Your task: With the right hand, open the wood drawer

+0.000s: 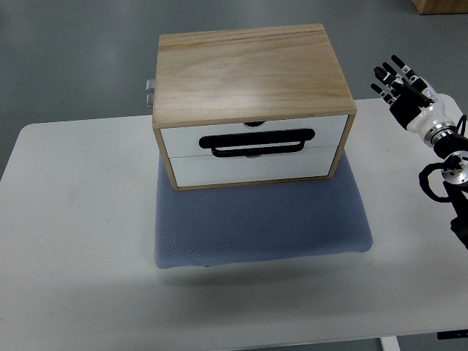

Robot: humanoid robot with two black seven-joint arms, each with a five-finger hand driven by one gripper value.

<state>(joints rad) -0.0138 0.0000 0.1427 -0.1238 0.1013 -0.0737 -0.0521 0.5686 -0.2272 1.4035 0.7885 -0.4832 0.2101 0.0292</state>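
Right hand (402,91) up at the far right corner of the table (73,219), arm entering from the right edge. Fingers (387,73) spread and straight, holding nothing, tips pointing away from the robot and slightly toward the box.

Wooden box (252,69) sits well to the left of the fingers, across bare tabletop; no contact. Its white front carries two drawers: upper drawer (183,139) and lower drawer (256,168), both look shut and flush. A black handle (259,142) lies across the seam between them, so which drawer it belongs to is unclear; I cannot tell.

Box rests on the back half of a blue mat (263,227), probably to stop it sliding when a drawer is pulled. Front faces the robot, which suits a pull toward the camera.

Judgement: reach not yet begun. The hand must cross left and nearer, then rise above its present level to hook the handle.

Hard to make out:
- small dark notch at the top edge of the upper drawer, purpose unknown
- metal fitting (149,93) on the box's left side, partly hidden
- forearm cut off by the frame
- left hand out of view
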